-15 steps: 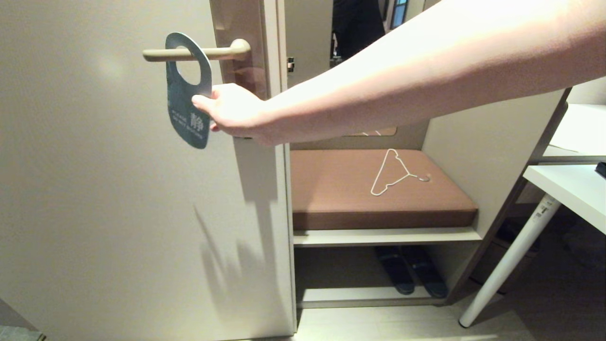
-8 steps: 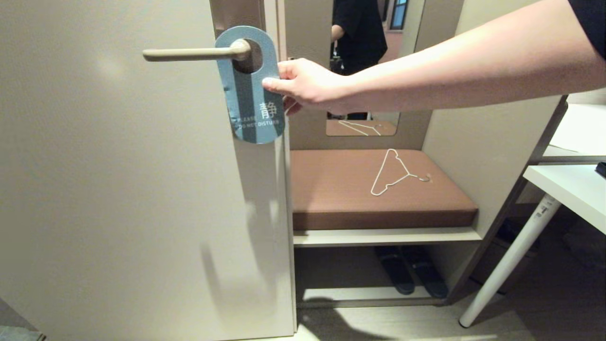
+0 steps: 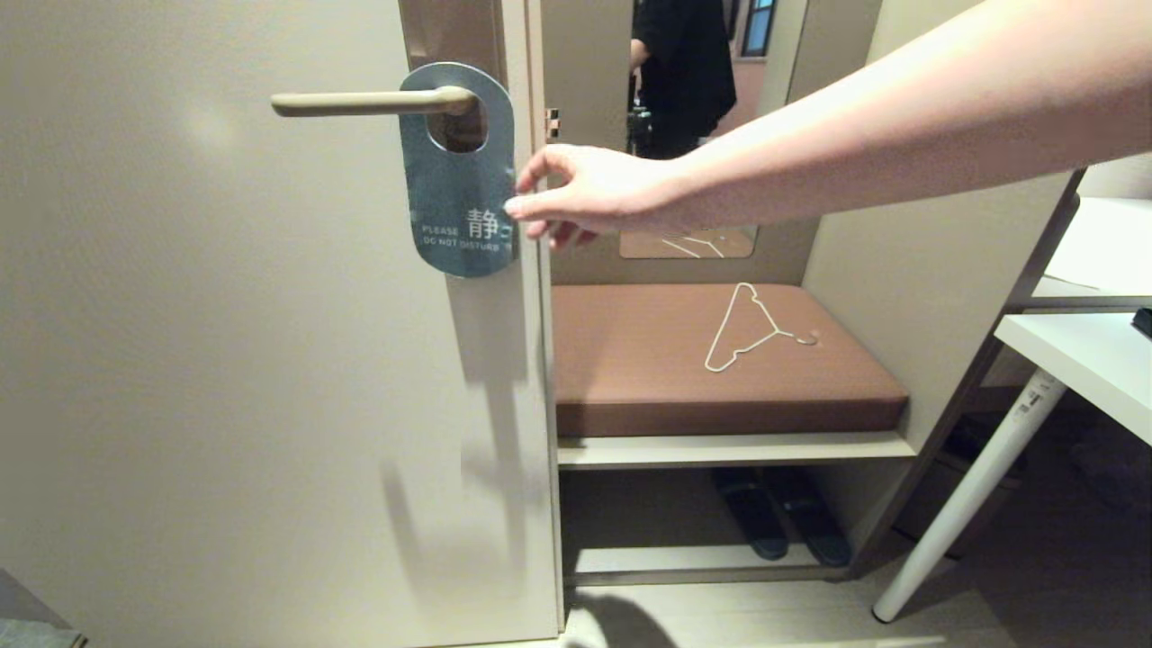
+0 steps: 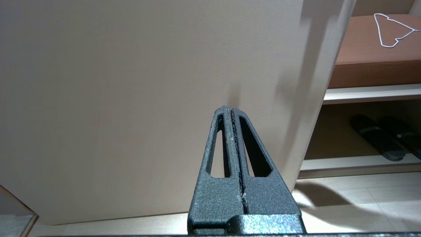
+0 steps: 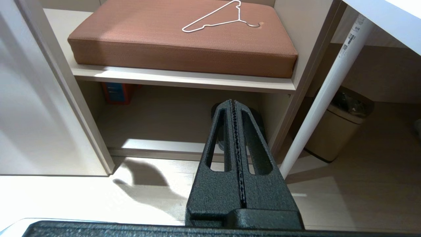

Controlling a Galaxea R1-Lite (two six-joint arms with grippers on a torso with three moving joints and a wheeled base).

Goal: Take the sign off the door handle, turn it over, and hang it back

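Note:
The teal-blue sign (image 3: pixel 459 202) reading "PLEASE DO NOT DISTURB" hangs by its oval hole on the cream door handle (image 3: pixel 369 103), close to the elbow at the brown plate (image 3: pixel 450 36). A person's hand (image 3: pixel 585 193) reaches in from the right, fingertips at the sign's right edge. Neither gripper shows in the head view. My left gripper (image 4: pixel 230 110) is shut and empty, low before the plain door face. My right gripper (image 5: pixel 233 102) is shut and empty, low before the shelf unit.
Right of the door stands a shelf unit with a brown cushion (image 3: pixel 720 360) bearing a white wire hanger (image 3: pixel 747 328), and dark slippers (image 3: pixel 783 522) below. A white table (image 3: pixel 1089 360) with a slanted leg (image 3: pixel 972 486) is at far right, with a bin (image 5: pixel 342 128) behind it.
The person's hand slid the sign along the handle from near its free end to the elbow, then let it drop to hang; the hand has lowered. Neither of my arms moved.

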